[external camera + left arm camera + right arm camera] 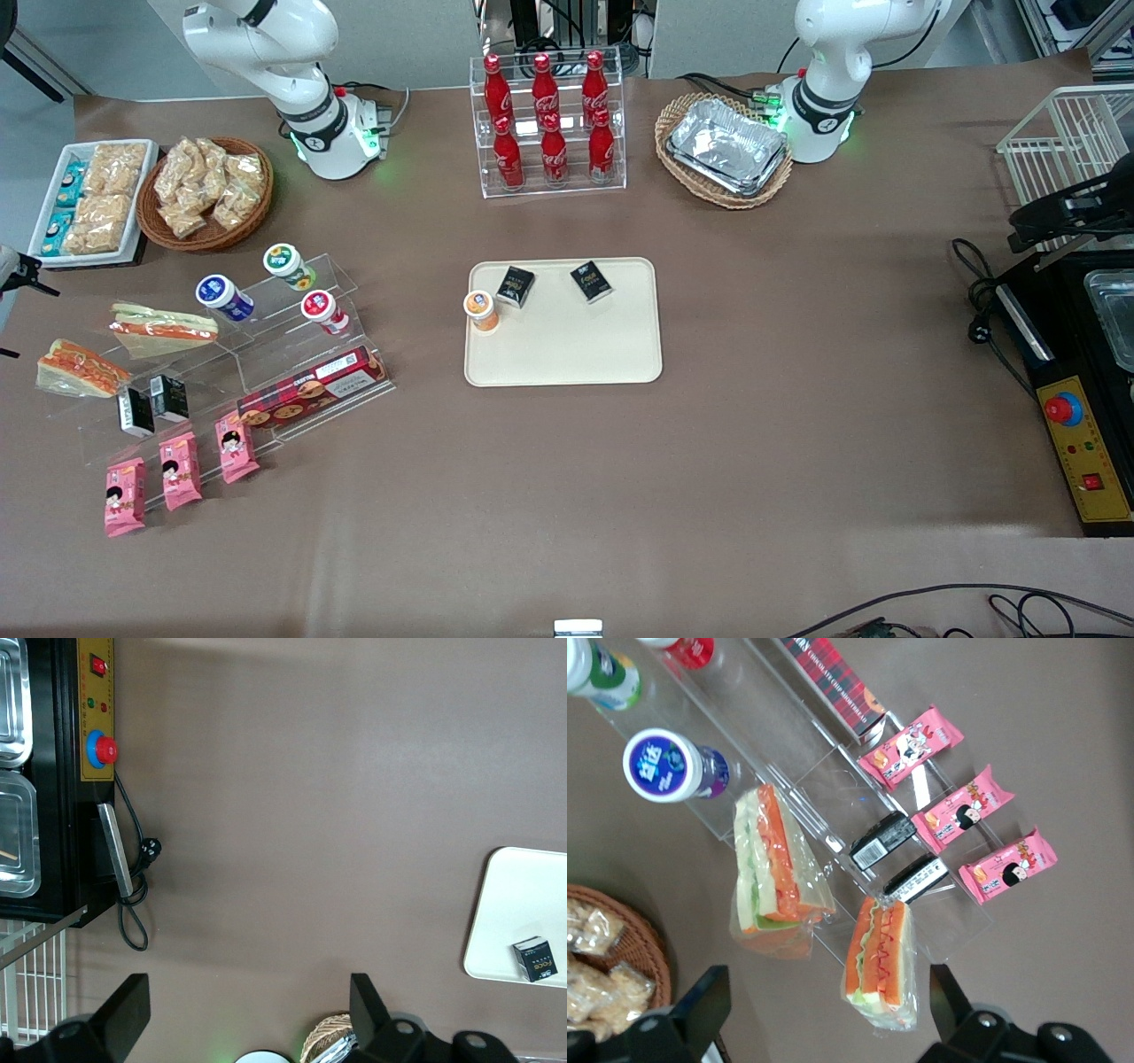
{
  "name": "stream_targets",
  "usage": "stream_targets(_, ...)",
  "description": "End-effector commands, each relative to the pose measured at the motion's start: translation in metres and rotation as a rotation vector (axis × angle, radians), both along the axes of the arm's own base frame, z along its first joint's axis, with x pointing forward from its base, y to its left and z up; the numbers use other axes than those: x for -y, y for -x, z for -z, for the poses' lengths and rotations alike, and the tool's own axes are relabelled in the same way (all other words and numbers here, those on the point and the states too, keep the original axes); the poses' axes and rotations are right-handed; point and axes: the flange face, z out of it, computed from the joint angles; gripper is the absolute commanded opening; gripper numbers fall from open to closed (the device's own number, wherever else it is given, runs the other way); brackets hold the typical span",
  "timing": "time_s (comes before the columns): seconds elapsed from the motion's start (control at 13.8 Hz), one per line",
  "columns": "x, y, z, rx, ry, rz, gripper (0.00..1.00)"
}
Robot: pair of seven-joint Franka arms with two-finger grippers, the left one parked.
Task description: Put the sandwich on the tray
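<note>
Looking down from the right wrist camera, we see the claw (824,1014) hanging above the bench (797,425) with its two dark fingers (700,1001) spread wide and nothing held between them. It touches nothing; the wrapped food lies well below it.

Directly under the gap between the fingers sits the sandwich (879,964), a small clear-wrapped wedge with tan bread and an orange-red filling edged in green. It rests on the clear acrylic stand (833,806) near the working arm's end of the bench. In the front view we find the sandwich (80,368) close to that end's edge, nearer to the front camera than the longer sandwich (162,326) beside it.

Two small black cartons (151,403) stand just beside the sandwich on the same stand, and three pink snack packets (177,470) lie nearer the front edge. A red plaid biscuit box (310,394) lies along the stand, with three capped jars (266,292) on the higher steps.

The tray (567,354) lies flat at the middle of the bench, well apart from the sandwich. It carries two black cartons (554,283) and an orange-lidded cup (481,310) along its edge toward the arms' bases. A rack of red bottles (549,120) stands toward the bench's edge by the bases.
</note>
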Motion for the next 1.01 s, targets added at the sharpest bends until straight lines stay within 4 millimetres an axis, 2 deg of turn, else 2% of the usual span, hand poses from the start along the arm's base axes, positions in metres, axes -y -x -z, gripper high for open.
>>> stream_targets(0.0,0.016,0.012,0.025,0.016,-0.033,-0.065,1.00)
stream_targets(0.22,0.019,0.011,0.037,0.007,-0.047,-0.107,1.00)
stream_targets(0.58,0.043,0.013,0.060,0.002,-0.083,-0.141,1.00)
stream_targets(0.8,0.050,0.012,0.066,0.020,-0.083,-0.139,1.00)
stream_targets(0.94,0.062,0.014,0.073,0.016,-0.078,-0.118,1.00)
